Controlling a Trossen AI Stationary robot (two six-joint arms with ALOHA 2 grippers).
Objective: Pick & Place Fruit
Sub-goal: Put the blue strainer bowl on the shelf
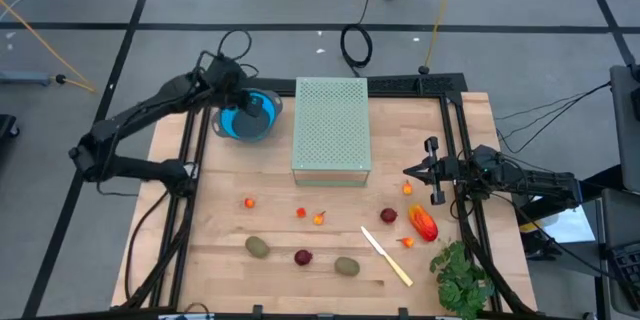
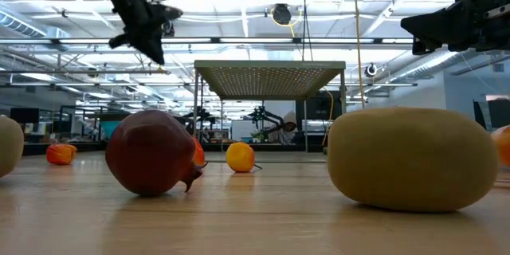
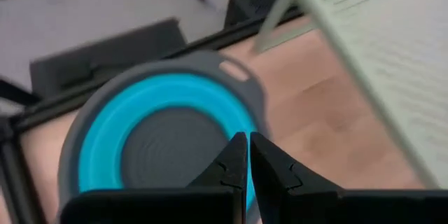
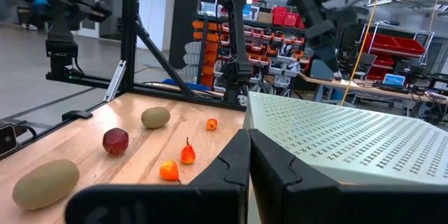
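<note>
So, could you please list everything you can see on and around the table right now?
Bowl: one, blue inside with a grey rim, far left of the table.
Perforated tray: one, pale green, far centre.
Kiwi-like ovals: two, brown-green, near edge.
Dark red balls: two, near centre and right of centre.
Small orange-red bits: about five, scattered mid-table.
Red-orange oval: one, right side.
Knife: one, cream, lying diagonally, near right.
Leafy bunch: one, green, near right corner.
Left gripper: shut, empty, over the bowl.
Right gripper: shut, empty, above the table's right side.
</note>
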